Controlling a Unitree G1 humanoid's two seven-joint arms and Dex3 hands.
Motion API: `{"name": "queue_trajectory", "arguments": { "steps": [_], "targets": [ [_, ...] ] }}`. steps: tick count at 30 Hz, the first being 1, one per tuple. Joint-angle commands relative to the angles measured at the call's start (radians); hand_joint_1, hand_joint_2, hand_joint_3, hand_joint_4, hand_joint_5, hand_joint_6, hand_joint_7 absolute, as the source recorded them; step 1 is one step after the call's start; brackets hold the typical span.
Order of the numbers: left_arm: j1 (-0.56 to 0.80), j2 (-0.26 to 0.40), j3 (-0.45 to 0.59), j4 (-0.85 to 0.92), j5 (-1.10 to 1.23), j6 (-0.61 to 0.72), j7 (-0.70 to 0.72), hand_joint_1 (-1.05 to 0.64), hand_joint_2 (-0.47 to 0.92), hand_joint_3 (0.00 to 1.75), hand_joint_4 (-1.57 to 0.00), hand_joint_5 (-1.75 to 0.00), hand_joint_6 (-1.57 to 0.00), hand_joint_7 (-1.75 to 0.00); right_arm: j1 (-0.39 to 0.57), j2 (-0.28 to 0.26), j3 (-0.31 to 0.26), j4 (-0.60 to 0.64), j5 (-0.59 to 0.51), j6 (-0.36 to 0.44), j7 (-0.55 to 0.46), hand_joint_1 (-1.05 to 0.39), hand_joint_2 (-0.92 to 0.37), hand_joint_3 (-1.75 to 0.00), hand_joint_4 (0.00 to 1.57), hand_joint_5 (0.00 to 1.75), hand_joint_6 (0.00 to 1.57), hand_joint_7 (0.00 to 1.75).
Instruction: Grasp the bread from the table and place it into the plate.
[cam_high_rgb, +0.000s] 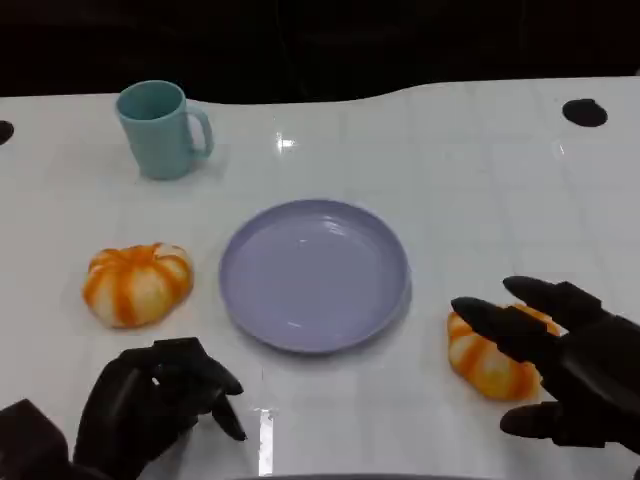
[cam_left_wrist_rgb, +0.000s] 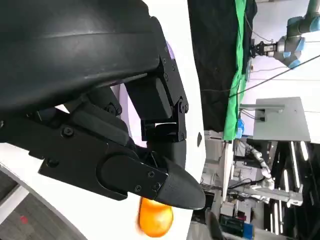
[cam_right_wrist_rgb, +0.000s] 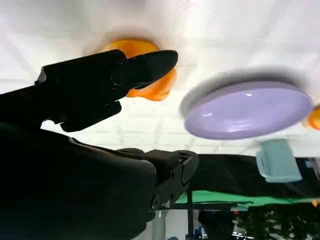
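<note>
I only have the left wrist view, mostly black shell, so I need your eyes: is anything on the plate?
Observer: No, the plate holds nothing.
Operator: Where's the right robot hand?
Observer: The right robot hand hovers with fingers spread over a bread right of the plate, not closed on it.
Operator: Anything else around?
Observer: A teal mug stands beyond the plate, to its left.

Lilac plate (cam_high_rgb: 315, 275) — orange-and-white striped breads (cam_high_rgb: 137, 284) — teal mug (cam_high_rgb: 160, 129).
</note>
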Motion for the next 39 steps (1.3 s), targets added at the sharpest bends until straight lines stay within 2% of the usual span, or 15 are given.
{"name": "queue_trajectory", "arguments": {
  "steps": [1,14,21,25,28,29,30,31,33,34,35,36,37,38,39],
  "targets": [
    [0.01,0.006,0.001,-0.004,-0.003,0.002,0.002,-0.93,0.92,0.07,-1.18,-1.16,-1.23,-0.7,-0.036,-0.032,0.034,0.042,-0.056,0.031,-0.052,-0.54,-0.87,0.0,0.07,0.22,0.23,0.02],
    [0.012,0.001,0.0,-0.017,0.001,0.009,0.014,-0.93,0.92,0.05,-1.18,-1.16,-1.23,-0.69,-0.182,-0.033,0.156,0.267,-0.116,0.109,-0.142,-0.52,-0.86,0.0,0.11,0.21,0.27,0.01],
    [0.018,0.001,-0.003,-0.026,0.002,0.004,0.012,-0.94,0.92,0.07,-1.17,-1.17,-1.22,-0.7,-0.262,-0.023,0.235,0.376,-0.13,0.166,-0.14,-0.51,-0.87,0.0,0.15,0.19,0.28,0.01],
    [0.019,0.0,-0.003,-0.028,-0.002,0.004,0.01,-0.94,0.92,0.07,-1.16,-1.17,-1.22,-0.71,-0.31,-0.022,0.282,0.439,-0.141,0.189,-0.142,-0.52,-0.88,-0.01,0.21,0.19,0.35,0.04],
    [0.02,-0.003,-0.001,-0.032,-0.008,0.015,0.013,-0.93,0.92,0.06,-1.16,-1.18,-1.21,-0.71,-0.349,-0.018,0.314,0.488,-0.145,0.206,-0.148,-0.5,-0.9,0.0,0.42,0.15,0.52,0.05],
    [0.02,-0.003,0.0,-0.033,-0.01,0.018,0.013,-0.93,0.92,0.06,-1.16,-1.18,-1.21,-0.71,-0.36,-0.016,0.321,0.502,-0.143,0.208,-0.157,-0.48,-0.91,0.0,0.57,0.13,0.64,0.05],
    [0.02,-0.002,0.0,-0.034,-0.009,0.019,0.015,-0.93,0.92,0.06,-1.16,-1.18,-1.21,-0.71,-0.37,-0.008,0.322,0.524,-0.129,0.202,-0.183,-0.47,-0.91,0.0,0.66,0.11,0.7,0.04],
    [0.021,-0.002,0.0,-0.035,-0.007,0.018,0.016,-0.93,0.92,0.06,-1.16,-1.18,-1.21,-0.71,-0.377,-0.001,0.32,0.543,-0.112,0.194,-0.207,-0.4,-0.9,0.0,0.86,0.15,0.85,0.07],
    [0.022,-0.001,0.0,-0.037,-0.003,0.017,0.018,-0.93,0.92,0.06,-1.16,-1.18,-1.21,-0.71,-0.391,0.008,0.317,0.581,-0.083,0.17,-0.258,-0.35,-0.9,0.0,1.0,0.17,0.96,0.08],
    [0.022,-0.001,0.0,-0.038,-0.003,0.017,0.016,-0.92,0.92,0.07,-1.16,-1.18,-1.2,-0.71,-0.401,0.012,0.315,0.609,-0.066,0.146,-0.294,-0.29,-0.9,0.0,1.08,0.37,1.07,0.07],
    [0.023,0.0,-0.001,-0.039,-0.002,0.016,0.015,-0.92,0.92,0.07,-1.15,-1.18,-1.2,-0.71,-0.414,0.014,0.316,0.641,-0.054,0.118,-0.335,-0.18,-0.91,-0.01,1.0,1.04,1.23,0.09],
    [0.023,0.0,-0.001,-0.039,-0.002,0.014,0.014,-0.91,0.92,0.07,-1.15,-1.18,-1.2,-0.71,-0.43,0.014,0.321,0.671,-0.05,0.1,-0.366,-0.13,-0.91,-0.01,0.95,1.38,1.31,0.1],
    [0.024,0.0,-0.001,-0.039,-0.003,0.014,0.012,-0.91,0.92,0.08,-1.15,-1.18,-1.2,-0.71,-0.445,0.014,0.329,0.699,-0.053,0.088,-0.394,-0.11,-0.92,-0.03,0.93,1.56,1.37,0.12],
    [0.024,0.0,-0.001,-0.039,-0.003,0.014,0.012,-0.91,0.92,0.08,-1.15,-1.18,-1.2,-0.71,-0.457,0.013,0.335,0.72,-0.055,0.08,-0.413,-0.11,-0.86,-0.2,0.91,1.67,1.23,0.55],
    [0.024,0.0,-0.001,-0.04,-0.004,0.013,0.012,-0.91,0.92,0.08,-1.15,-1.19,-1.2,-0.71,-0.472,0.015,0.338,0.749,-0.054,0.063,-0.446,-0.11,-0.78,-0.36,0.91,1.71,1.05,0.92]
  ]
}}
